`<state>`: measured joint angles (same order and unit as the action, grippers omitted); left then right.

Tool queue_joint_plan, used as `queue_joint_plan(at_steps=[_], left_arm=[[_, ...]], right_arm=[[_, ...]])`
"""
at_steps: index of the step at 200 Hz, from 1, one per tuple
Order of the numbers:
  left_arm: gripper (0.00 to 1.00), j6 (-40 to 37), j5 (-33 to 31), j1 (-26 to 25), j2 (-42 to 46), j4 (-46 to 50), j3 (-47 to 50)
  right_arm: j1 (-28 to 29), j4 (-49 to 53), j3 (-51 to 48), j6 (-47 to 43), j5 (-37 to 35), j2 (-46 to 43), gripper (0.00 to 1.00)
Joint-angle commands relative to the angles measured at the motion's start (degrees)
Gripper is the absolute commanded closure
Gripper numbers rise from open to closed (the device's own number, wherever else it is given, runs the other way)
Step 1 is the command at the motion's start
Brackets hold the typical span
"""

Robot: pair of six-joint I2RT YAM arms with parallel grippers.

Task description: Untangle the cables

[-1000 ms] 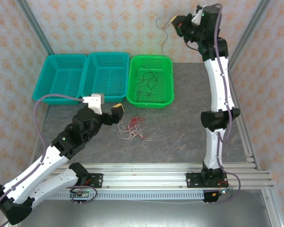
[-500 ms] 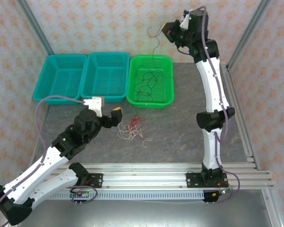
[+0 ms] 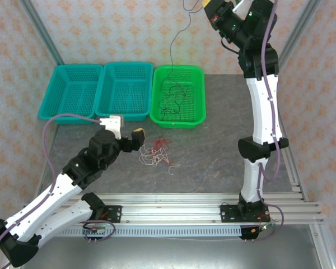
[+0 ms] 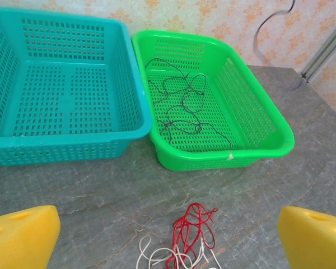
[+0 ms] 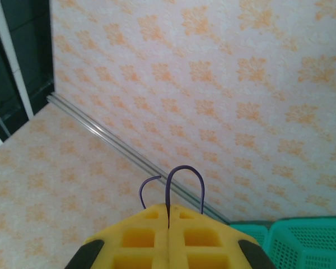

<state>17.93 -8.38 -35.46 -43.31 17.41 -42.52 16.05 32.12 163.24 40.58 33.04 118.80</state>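
Lower centre of the top view, the left gripper [image 3: 126, 128] hovers wide open beside the red and white cables [image 3: 155, 154] tangled on the table [image 3: 224, 145]; further up, black cables [image 3: 171, 98] lie in the green basket [image 3: 197, 115]; top right, the right gripper [image 3: 213, 7] pinches one dark cable [image 5: 184, 167], its tail trailing basketward; sorting that strand seems underway; next, free it from the others.

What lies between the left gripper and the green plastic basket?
In the left wrist view, a tangle of thin red and white cables just ahead, then bare grey tabletop up to the basket.
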Motion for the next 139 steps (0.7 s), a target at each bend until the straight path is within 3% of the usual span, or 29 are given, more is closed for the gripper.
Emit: queue_joint_plan(at_steps=[1, 55, 108, 126, 139], left_arm=[[0.0, 0.2, -0.19, 0.53, 0.59, -0.51, 1.1], [0.0, -0.11, -1.75, 0.58, 1.26, 1.01, 1.47], [0.0, -0.57, -2.05, 0.66, 0.83, 1.77, 1.41], [0.0, -0.7, -2.72, 0.66, 1.09, 2.58, 1.37], [0.0, -0.66, -3.08, 0.66, 1.12, 2.96, 1.39]], right_arm=[[0.62, 7.19, 0.15, -5.14, 0.39, 5.04, 1.0], [5.69, 27.89, -0.08, -24.28, -6.84, 13.63, 1.0], [7.77, 38.41, -0.14, -25.29, -17.73, 23.82, 1.0], [7.81, 40.18, -0.11, -25.55, -19.65, 25.35, 0.68], [7.72, 41.13, -0.07, -25.61, -22.4, 24.85, 0.52]])
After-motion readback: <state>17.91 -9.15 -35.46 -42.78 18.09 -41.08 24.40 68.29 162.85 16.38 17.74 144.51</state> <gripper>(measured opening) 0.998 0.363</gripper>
